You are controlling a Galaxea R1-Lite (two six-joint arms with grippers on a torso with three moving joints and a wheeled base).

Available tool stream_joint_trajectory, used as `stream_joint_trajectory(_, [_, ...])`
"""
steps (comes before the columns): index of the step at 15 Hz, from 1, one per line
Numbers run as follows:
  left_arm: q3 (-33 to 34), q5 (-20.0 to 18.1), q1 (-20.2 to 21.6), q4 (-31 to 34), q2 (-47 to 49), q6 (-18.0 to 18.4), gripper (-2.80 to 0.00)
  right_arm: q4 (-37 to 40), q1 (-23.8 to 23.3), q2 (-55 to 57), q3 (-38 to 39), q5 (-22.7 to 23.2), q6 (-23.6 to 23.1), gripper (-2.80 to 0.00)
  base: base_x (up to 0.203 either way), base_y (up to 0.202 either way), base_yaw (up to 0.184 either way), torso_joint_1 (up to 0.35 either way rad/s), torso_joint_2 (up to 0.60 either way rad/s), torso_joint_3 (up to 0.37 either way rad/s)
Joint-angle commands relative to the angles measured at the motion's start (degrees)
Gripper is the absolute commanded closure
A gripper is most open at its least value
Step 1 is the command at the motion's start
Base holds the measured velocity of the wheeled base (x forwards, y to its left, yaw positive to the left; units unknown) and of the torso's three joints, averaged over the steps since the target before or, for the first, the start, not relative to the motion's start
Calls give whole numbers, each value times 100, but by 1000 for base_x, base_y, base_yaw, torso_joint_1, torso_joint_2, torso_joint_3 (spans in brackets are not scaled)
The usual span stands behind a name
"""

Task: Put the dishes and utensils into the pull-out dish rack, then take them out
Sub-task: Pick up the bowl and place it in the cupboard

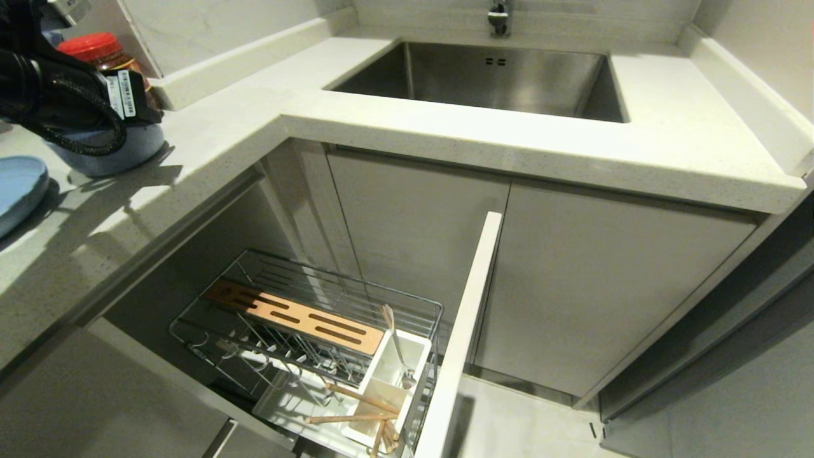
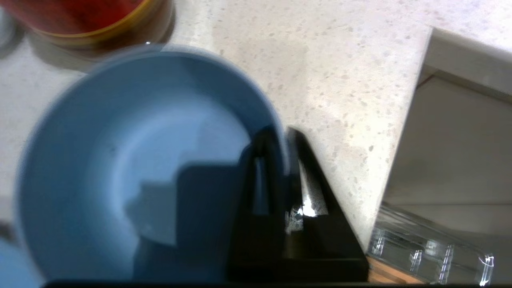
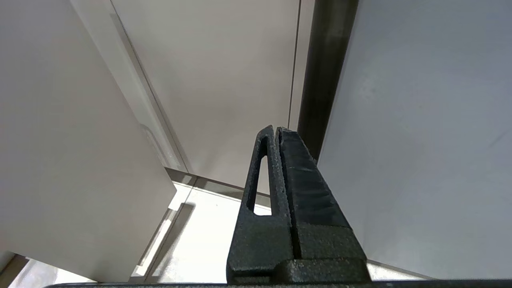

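Observation:
The light blue bowl (image 1: 111, 152) (image 2: 132, 160) stands on the counter at the far left, under my left arm (image 1: 63, 89). My left gripper (image 2: 283, 134) is shut on the bowl's rim, one finger inside and one outside. The light blue plate (image 1: 19, 187) lies beside it at the left edge. Below the counter the pull-out dish rack (image 1: 305, 299) (image 2: 432, 248) stands drawn out. In its white utensil box (image 1: 416, 356) are the spoon (image 1: 397, 346) and the chopsticks (image 1: 356, 407). My right gripper (image 3: 276, 130) is shut and empty, parked facing cabinet doors.
A red-lidded jar (image 1: 102, 51) (image 2: 80, 16) stands right behind the bowl. The steel sink (image 1: 483, 76) with its faucet (image 1: 499, 16) is set in the counter ahead. The rack's white front panel (image 1: 458, 337) juts out before the cabinet doors.

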Motion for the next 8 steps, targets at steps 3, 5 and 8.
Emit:
stream_joint_trajectory(3, [6, -8, -202, 37, -239, -17, 0, 0, 1, -4, 149, 1, 2, 0, 0, 0, 0, 0, 0, 0])
stream_joint_trajectory(5, [6, -8, -307, 36, -487, 6, 0, -6, 1, -4, 149, 1, 2, 0, 0, 0, 0, 0, 0, 0])
stream_joint_trajectory(8, [-9, 26, -744, -7, -886, 181, 0, -6, 1, -4, 149, 1, 2, 0, 0, 0, 0, 0, 0, 0])
